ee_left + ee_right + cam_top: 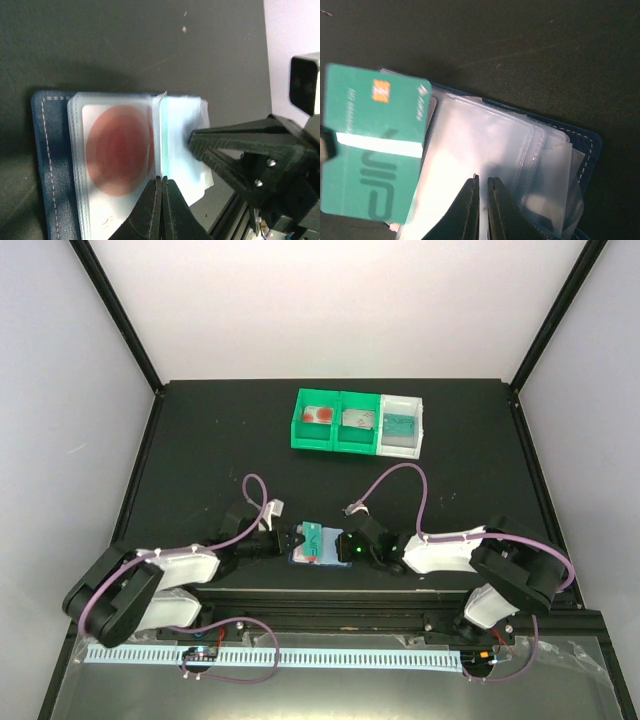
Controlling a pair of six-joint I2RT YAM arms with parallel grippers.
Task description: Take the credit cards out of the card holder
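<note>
The open card holder (pixel 312 550) on the tabletop (pixel 200 440) held a red-circled card (pixel 120 150) in a clear pocket. The left end effector (pixel 161 179) was clamped on a teal card (pixel 372 150) at the holder's edge. The right end effector (pixel 482 180), nearly closed, sat on the pockets.

green trays (pixel 338 422) beside a white tray (pixel 420 426), far side of the black table (pixel 480 475)

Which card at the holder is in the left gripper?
The teal card, pinched between the fingers of the shut left gripper; the white card with the red circle sits inside a pocket of the card holder.
</note>
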